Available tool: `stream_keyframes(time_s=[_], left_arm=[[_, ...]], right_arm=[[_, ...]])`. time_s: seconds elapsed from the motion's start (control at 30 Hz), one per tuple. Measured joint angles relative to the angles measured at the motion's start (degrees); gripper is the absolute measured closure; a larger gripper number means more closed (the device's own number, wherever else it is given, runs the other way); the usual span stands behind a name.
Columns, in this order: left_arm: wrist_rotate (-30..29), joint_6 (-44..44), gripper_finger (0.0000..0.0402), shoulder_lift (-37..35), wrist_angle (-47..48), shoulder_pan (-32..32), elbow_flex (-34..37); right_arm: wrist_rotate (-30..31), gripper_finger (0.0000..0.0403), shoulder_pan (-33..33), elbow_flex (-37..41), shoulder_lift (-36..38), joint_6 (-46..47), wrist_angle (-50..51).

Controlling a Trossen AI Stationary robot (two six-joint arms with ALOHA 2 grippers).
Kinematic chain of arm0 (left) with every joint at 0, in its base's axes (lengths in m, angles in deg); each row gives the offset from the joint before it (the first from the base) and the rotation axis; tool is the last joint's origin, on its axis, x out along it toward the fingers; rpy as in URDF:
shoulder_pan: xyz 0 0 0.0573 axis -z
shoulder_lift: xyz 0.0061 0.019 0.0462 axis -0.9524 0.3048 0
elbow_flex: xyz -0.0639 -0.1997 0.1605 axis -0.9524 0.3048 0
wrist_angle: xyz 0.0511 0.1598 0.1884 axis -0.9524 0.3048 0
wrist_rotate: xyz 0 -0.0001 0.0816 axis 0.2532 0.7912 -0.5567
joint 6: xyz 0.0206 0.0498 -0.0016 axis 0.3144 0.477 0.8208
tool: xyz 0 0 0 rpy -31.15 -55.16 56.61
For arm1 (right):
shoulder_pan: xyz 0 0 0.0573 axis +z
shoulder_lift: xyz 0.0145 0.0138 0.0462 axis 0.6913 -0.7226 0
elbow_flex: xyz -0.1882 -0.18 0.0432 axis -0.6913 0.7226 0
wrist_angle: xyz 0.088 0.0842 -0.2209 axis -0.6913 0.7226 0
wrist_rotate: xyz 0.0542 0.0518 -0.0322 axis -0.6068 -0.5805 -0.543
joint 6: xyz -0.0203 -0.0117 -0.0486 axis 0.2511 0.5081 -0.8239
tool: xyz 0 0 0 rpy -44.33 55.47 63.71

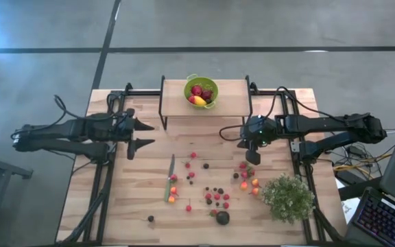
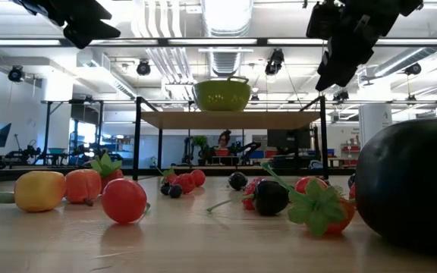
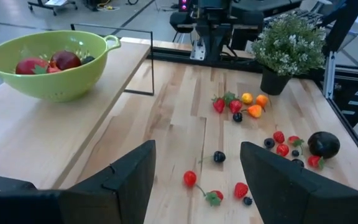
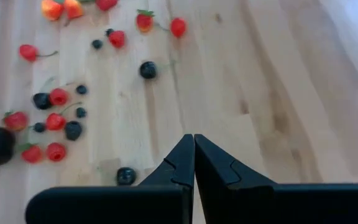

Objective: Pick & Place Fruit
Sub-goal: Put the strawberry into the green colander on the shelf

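Right hand point(image 1: 254, 158): fingers closed, empty, above small red and dark scattered fruit point(image 1: 216, 197) on pale wooden surface point(image 1: 136, 199). Left hand point(image 1: 145, 134): partly open, empty, at nine o'clock.

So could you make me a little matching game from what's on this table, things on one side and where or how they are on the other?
Things:
1. lime-green plastic colander
2. slim green-handled knife
3. bushy pale-green potted plant
4. right arm's tool

Places or states:
A. lying flat among scattered berries
B. fingers shut, empty, above the table
C. on the raised wooden shelf, fruit inside
D. at the table's right-hand near corner

Pairs: 1-C, 2-A, 3-D, 4-B
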Motion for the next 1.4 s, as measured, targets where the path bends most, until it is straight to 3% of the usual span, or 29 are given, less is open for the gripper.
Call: stream_keyframes(time_s=[0.23, 0.53, 0.77, 1.03, 1.4], left_arm=[[0.51, -1.0, 0.0161, -0.27, 0.74, 0.02, 0.0], [2.05, 0.59, 0.0161, -7.09, -0.59, 0.04, 4.8], [1.36, 1.39, 0.0161, -13.68, -2.11, 0.04, 9.0], [1.23, 1.78, 0.0161, -21.16, -1.49, 0.02, 12.77], [1.27, 1.38, 0.0161, -26.35, 1.1, 0.02, 13.16]], right_arm=[[-1.54, 0.0394, 0.72, 0.04, 0.01, 1.41, -0.39], [-1.1, 0.0383, 3.74, 0.13, 0.02, 3.47, -0.47], [-0.86, 0.033, 6.9, 0.13, 0.11, 7.2, 0.99], [4.79, 0.0262, 11.3, 0.51, 0.11, 12.13, 3.89], [7.9, 0.0207, 14.41, 5.36, 0.09, 23.97, 4.7]])
